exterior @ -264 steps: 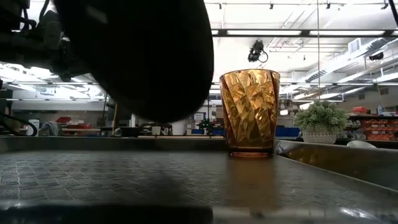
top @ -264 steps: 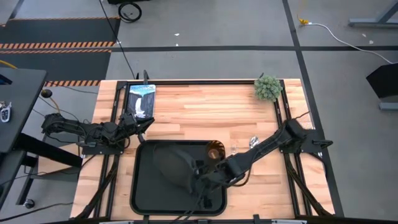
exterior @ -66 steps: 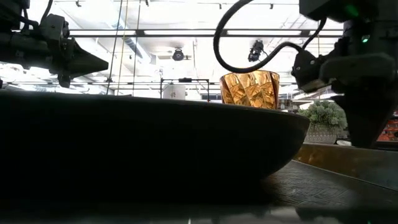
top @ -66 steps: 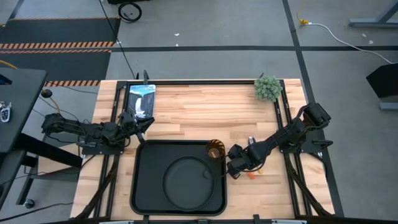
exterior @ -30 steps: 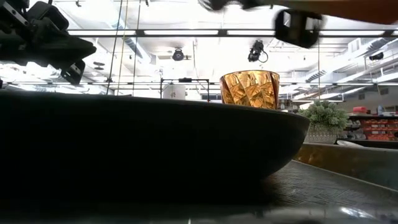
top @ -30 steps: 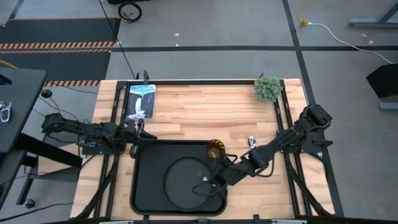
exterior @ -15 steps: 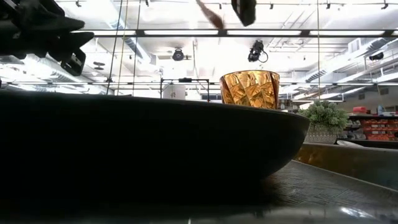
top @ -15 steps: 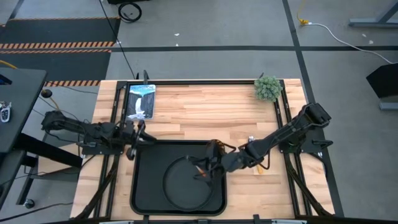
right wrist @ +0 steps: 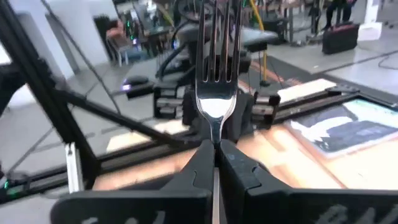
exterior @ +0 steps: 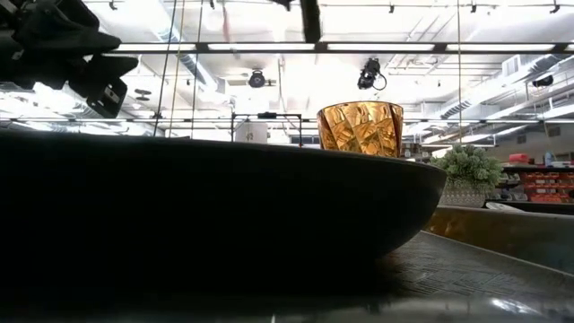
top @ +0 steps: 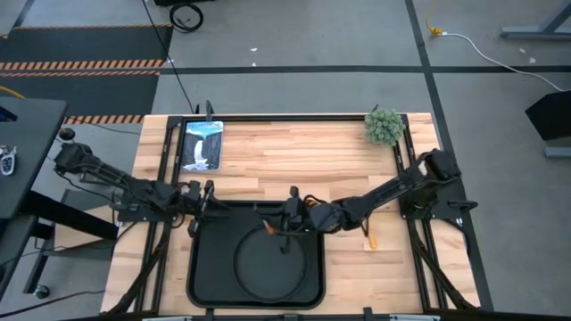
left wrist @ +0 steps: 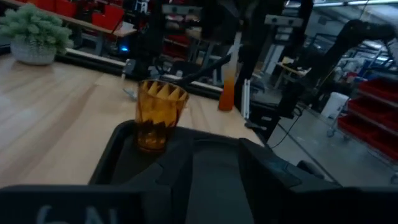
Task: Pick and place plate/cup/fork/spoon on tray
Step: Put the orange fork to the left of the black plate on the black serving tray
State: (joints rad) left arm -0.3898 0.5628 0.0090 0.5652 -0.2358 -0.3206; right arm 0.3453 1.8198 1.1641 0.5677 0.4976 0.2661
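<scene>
The black tray lies at the table's near middle, with the round black plate flat on it. The amber cup stands upright in the tray's far right corner and also shows in the low view. My right gripper is above the tray's far edge, shut on the fork. The fork's red-orange handle shows in the left wrist view. The spoon's yellow-orange handle lies on the table right of the tray. My left gripper is by the tray's far left corner. My right gripper pinches the fork's metal neck, just below the tines, between its two fingertips. The fingers come about level from the table's right. The fork stands roughly upright, tines up and handle hanging below the fingers, lifted clear above the tray.
A small potted plant stands at the table's far right corner. A tablet-like flat item lies at the far left. Bare wood lies between them, beyond the tray.
My right gripper has carried the fork from the tray's right rim toward the table's left and far edge, over the tray's far part, with the fork held clear of the tray. My left gripper has shifted a little toward the tray's far left corner.
</scene>
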